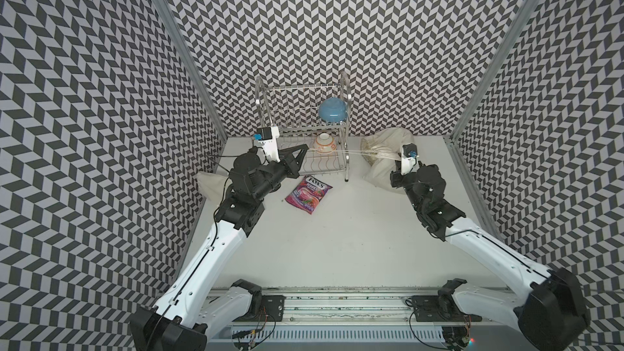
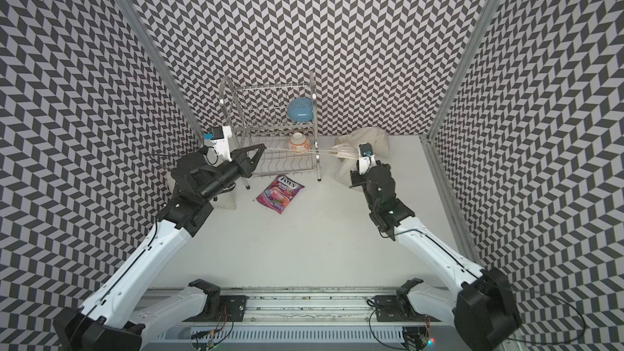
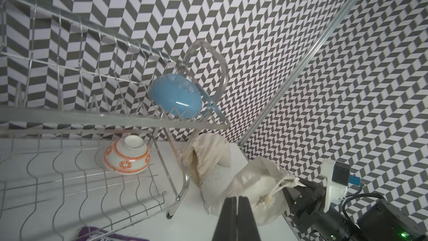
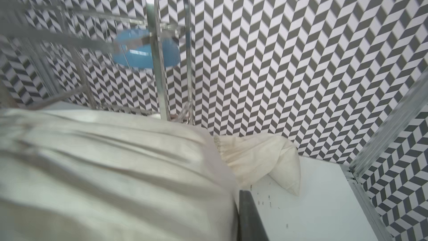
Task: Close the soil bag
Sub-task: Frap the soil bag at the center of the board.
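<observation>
Beside the rack [image 1: 346, 167] in a top view, the left gripper [image 1: 306, 149] clamps the cord [image 1: 358, 154] taut from the soil bag [image 1: 376, 174] at back right; left wrist view, the right gripper [image 3: 300, 184] pinches its neck as anchor; right wrist view, the soil bag fills its lower left

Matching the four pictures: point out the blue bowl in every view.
Top view: blue bowl on the dish rack, upper shelf.
Top view: blue bowl, same shelf.
Left wrist: blue bowl above the orange-patterned bowl.
Right wrist: blue bowl partly behind a dish rack post.
Shared landmark: dish rack.
</observation>
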### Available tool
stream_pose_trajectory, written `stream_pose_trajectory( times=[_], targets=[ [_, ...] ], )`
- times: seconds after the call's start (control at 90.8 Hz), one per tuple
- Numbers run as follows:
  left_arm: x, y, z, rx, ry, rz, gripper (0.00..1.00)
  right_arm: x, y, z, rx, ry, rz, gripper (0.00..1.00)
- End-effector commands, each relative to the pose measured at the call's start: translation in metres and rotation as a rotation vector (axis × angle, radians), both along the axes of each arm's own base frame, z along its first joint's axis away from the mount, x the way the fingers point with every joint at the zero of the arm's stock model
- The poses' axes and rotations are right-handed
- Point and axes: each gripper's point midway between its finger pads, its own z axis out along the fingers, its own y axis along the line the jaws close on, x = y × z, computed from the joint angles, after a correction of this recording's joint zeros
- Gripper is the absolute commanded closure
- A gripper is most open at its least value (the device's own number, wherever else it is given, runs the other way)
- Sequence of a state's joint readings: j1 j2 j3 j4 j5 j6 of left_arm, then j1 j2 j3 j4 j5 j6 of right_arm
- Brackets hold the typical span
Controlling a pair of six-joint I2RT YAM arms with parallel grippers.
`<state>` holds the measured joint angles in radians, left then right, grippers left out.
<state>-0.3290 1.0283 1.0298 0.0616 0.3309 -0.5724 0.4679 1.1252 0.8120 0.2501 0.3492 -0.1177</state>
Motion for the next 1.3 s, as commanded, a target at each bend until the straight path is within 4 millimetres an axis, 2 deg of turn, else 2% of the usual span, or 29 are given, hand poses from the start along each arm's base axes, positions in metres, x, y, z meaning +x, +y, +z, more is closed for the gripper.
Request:
stream_pose_trajectory(
  times=[0.0,0.077,0.209,0.297,0.33,0.375,0.43,0.518,0.683,0.848,0.947,1.058,1.157,1.289],
  targets=[
    [-0.018,0.053,0.096,-0.111,-0.284,0.189,1.00,-0.003,-0.072,0.015,-0.008,-0.011,-0.295,0.94],
    [-0.014,0.039,0.085,-0.094,-0.262,0.113,1.00,0.004,-0.059,-0.002,-0.022,0.026,-0.230,0.94],
    [-0.012,0.013,0.062,-0.068,-0.230,-0.011,1.00,0.020,-0.021,-0.075,-0.032,0.202,-0.056,0.93],
    [-0.009,-0.003,0.048,-0.046,-0.205,-0.053,1.00,0.026,-0.006,-0.123,-0.037,0.303,0.008,0.90],
    [-0.008,-0.011,0.044,-0.038,-0.199,-0.073,1.00,0.027,-0.002,-0.136,-0.040,0.330,0.025,0.88],
    [-0.006,-0.019,0.039,-0.031,-0.189,-0.092,1.00,0.027,0.004,-0.143,-0.045,0.343,0.042,0.82],
    [-0.006,-0.031,0.036,-0.026,-0.181,-0.122,1.00,0.024,0.016,-0.135,-0.057,0.313,0.073,0.71],
    [-0.005,-0.046,0.039,-0.024,-0.181,-0.157,1.00,0.012,0.035,-0.098,-0.074,0.193,0.128,0.49],
    [-0.015,-0.064,0.055,-0.035,-0.211,-0.207,1.00,-0.023,0.069,-0.022,-0.043,-0.029,0.297,0.31],
    [-0.022,-0.074,0.075,-0.045,-0.246,-0.243,1.00,-0.059,0.110,0.021,-0.074,-0.178,0.470,0.15],
    [-0.022,-0.079,0.083,-0.044,-0.255,-0.253,1.00,-0.069,0.129,0.037,-0.086,-0.223,0.531,0.12],
    [-0.022,-0.085,0.086,-0.043,-0.258,-0.265,1.00,-0.064,0.139,0.045,-0.094,-0.240,0.523,0.12],
    [-0.021,-0.089,0.087,-0.036,-0.258,-0.270,1.00,-0.057,0.149,0.047,-0.122,-0.229,0.500,0.19],
    [-0.022,-0.090,0.087,-0.031,-0.258,-0.267,1.00,-0.059,0.166,0.048,-0.138,-0.220,0.537,0.29]
  ],
)
